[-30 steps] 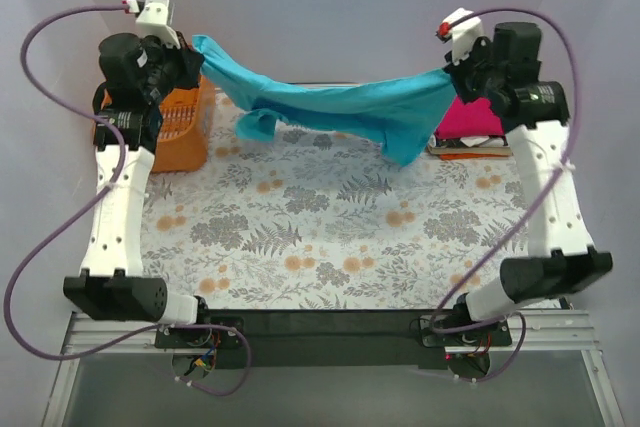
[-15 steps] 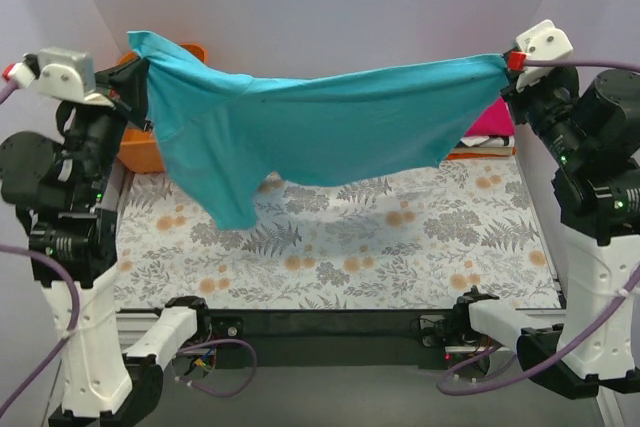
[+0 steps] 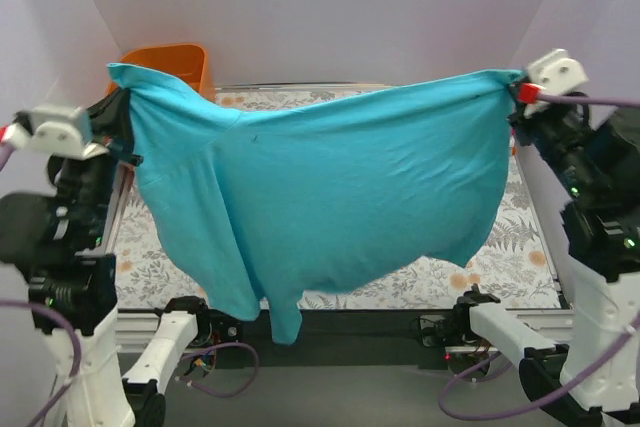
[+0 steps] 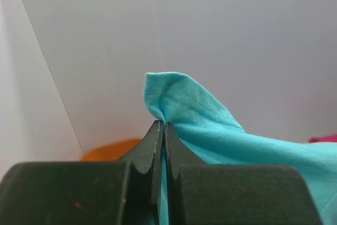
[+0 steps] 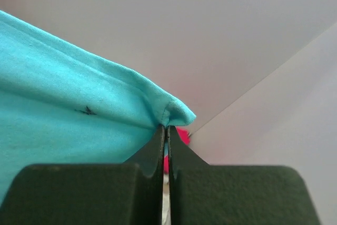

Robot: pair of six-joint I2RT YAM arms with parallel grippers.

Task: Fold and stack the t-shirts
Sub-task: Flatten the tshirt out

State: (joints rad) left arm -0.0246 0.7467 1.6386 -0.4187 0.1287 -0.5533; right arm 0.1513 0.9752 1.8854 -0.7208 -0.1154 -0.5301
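Teal t-shirt [image 3: 320, 197] hangs spread, unfolded, pinched by left gripper [image 4: 162, 126] and right gripper [image 5: 167, 128].

arms [image 3: 600, 337] wht shells, blk joints | purple cables [image 3: 590, 100] | blk pincer fingers [image 4: 142, 154]

Plain teal t-shirt [image 3: 330, 197], orange basket [image 3: 170, 59]

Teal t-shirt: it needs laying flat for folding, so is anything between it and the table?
Nothing visible. The teal t-shirt hangs spread between the left tool and right tool, hiding most of the table; what shows holds the orange basket and the edge of a clothes stack. The orange basket sits off at the far left corner.
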